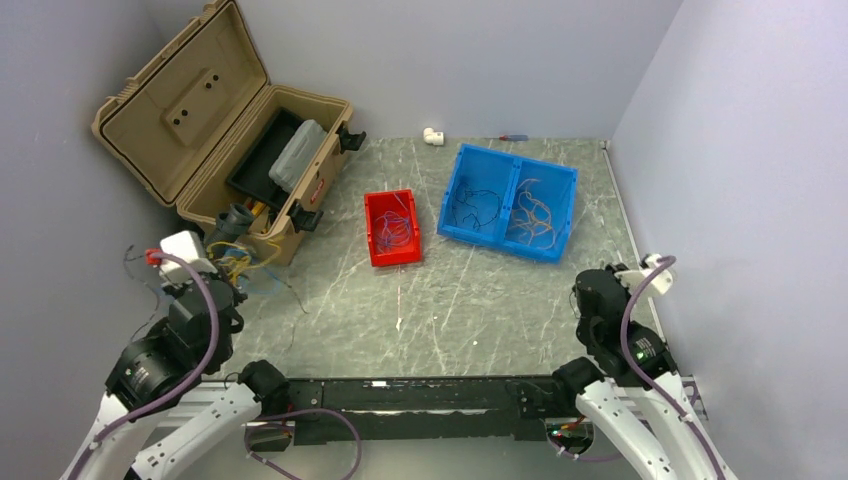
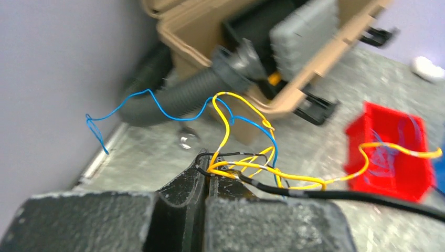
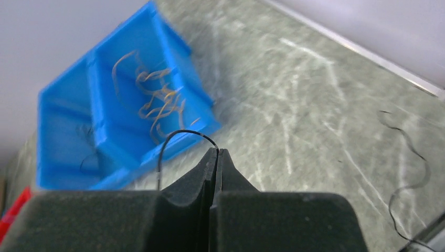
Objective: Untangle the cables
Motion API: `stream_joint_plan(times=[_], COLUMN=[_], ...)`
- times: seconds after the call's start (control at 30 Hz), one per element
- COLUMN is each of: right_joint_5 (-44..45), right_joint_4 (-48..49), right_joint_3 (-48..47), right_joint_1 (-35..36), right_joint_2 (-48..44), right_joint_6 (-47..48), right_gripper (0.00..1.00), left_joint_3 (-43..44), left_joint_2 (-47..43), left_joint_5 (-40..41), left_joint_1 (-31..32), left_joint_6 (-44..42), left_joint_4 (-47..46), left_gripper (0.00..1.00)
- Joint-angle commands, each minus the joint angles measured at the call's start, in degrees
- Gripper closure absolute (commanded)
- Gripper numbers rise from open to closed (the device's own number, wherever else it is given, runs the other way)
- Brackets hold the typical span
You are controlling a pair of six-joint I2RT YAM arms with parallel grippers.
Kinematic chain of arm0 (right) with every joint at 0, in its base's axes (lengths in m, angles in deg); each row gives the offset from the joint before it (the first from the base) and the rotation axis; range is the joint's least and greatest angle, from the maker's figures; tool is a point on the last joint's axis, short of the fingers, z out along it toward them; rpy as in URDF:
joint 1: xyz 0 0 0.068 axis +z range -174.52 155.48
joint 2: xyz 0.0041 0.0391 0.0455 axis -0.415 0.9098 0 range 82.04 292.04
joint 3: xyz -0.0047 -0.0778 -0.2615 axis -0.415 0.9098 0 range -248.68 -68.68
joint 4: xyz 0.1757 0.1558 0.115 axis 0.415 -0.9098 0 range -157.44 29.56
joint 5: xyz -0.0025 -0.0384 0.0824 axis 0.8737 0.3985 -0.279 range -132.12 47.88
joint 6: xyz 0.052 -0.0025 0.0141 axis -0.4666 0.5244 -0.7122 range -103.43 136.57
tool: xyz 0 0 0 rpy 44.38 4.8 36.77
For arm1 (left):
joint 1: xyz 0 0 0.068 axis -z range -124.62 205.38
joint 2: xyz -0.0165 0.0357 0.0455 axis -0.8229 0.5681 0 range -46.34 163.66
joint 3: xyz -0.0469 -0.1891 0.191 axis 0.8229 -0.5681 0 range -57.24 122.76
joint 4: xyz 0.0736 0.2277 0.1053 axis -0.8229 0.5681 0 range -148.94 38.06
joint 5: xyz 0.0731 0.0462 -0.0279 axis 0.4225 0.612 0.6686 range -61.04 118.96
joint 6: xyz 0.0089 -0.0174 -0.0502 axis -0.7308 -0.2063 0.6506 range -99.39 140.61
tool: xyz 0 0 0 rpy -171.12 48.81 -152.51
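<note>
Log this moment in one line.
left gripper: shut on yellow-blue-black tangle | right gripper: shut on thin black wire | status: tangle not yet separated

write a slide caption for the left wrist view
Shut left claw pinching a tangle of yellow, blue and black cables near the open tan toolbox.

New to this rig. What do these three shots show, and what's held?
Two robot arms bolted to a table. The wide shot looks down from above and behind: left arm, right arm. The other two come from cameras on each wrist, looking along the jaws. On it: an open tan toolbox, a red bin and a two-compartment blue bin, both bins holding wires. The left jaws are shut on a yellow, blue and black wire tangle; the right jaws pinch one thin black wire.
</note>
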Motion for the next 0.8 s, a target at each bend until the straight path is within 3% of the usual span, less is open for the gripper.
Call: stream_joint_plan(times=[0.0, 0.13, 0.33, 0.47, 0.6, 0.77], right_joint_5=[-19.5, -41.0, -66.9, -70.1, -68.8, -64.3], right_joint_4=[17.0, 21.3, 28.4, 31.9, 31.8, 32.3], right_joint_3=[-3.7, -10.4, -19.2, -24.2, -29.1, -24.8], right_joint_1=[0.1, 0.0, 0.6, 1.8, 1.8, 1.8], right_joint_2=[1.8, 9.2, 19.1, 22.4, 25.5, 25.5], right_joint_6=[24.6, 31.6, 29.6, 28.4, 27.9, 22.8], right_gripper=[1.00, 1.00, 1.00, 1.00, 1.00, 1.00], left_joint_3=[-5.4, -3.7, -3.9, -7.1, -8.5, -9.1], left_joint_2=[-2.3, 2.1, 5.6, 5.0, 5.1, 5.0], left_joint_5=[-19.5, -24.3, -33.2, -41.6, -44.2, -46.3], left_joint_1=[-0.1, -0.1, -0.1, -0.1, -0.1, -0.1], left_joint_6=[-12.4, -12.2, -14.8, -15.8, -16.3, -17.5], left_joint_4=[-19.1, -18.9, -20.9, -25.6, -26.7, -27.0], left_gripper=[1.00, 1.00, 1.00, 1.00, 1.00, 1.00])
